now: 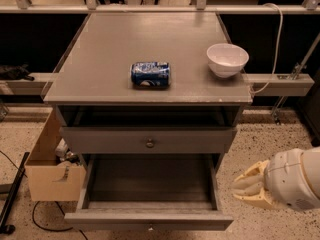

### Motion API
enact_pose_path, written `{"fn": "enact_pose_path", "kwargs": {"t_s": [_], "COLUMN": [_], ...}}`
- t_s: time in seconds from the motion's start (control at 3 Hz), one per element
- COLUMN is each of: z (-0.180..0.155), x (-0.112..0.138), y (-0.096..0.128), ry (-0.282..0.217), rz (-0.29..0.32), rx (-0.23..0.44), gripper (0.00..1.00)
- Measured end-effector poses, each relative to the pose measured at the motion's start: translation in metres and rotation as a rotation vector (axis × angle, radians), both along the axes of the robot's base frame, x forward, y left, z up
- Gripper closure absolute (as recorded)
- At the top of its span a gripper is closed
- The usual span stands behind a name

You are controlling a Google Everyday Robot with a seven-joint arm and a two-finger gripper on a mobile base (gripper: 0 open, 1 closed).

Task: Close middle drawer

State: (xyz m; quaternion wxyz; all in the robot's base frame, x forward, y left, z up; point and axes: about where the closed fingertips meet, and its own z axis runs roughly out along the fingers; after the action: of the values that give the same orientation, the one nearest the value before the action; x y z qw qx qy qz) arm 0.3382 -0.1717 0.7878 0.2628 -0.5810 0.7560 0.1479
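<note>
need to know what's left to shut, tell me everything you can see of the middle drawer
The middle drawer is a wide grey tray, wood by its look, pulled far out of the cabinet below the drawer front with the larger knob. Nothing shows inside it. Its front rim is pale and worn, with a tiny round knob mid-front. It lies level. The gripper is off to its right, not touching it.
</note>
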Motion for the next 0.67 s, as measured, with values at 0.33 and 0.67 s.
{"fn": "enact_pose_path", "kwargs": {"t_s": [0.33, 0.67], "z": [-0.0066, -0.0061], "x": [-0.0007, -0.0007], "y": [0.0005, 0.0006], "ry": [0.010, 0.008], "rz": [0.004, 0.003], "rx": [0.000, -0.001], "gripper": [0.96, 1.00]}}
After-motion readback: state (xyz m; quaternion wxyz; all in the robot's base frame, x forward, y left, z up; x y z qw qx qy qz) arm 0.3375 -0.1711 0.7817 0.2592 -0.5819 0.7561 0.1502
